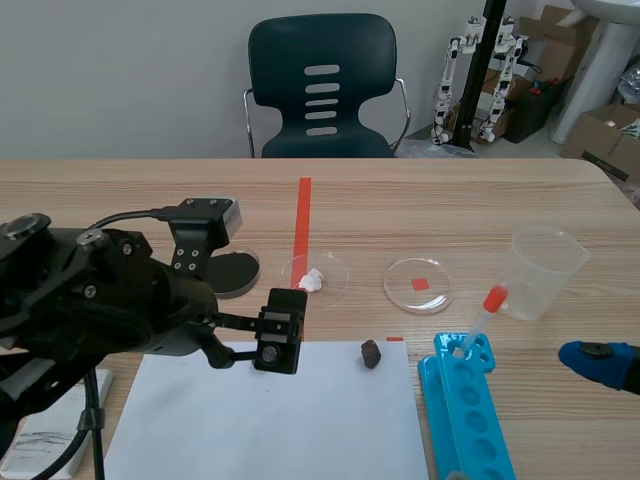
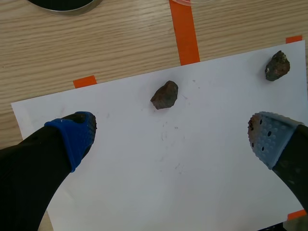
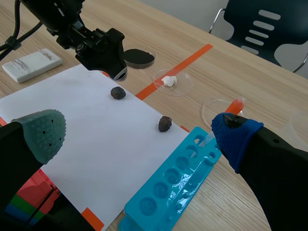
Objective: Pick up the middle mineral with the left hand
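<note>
Middle mineral (image 2: 164,95) sits on the white paper (image 2: 192,168), untouched, just ahead of the left gripper (image 2: 171,131). Its fingers are spread wide with nothing between them, so I'd say the lowering and grabbing is all left to do.

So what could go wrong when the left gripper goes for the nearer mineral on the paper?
The nearer mineral lies ahead of the left gripper, not between its fingers; closing here would likely catch nothing. It is small and irregular, so it may slip from the pads. A second mineral lies on the same white paper and could be taken by mistake.
</note>
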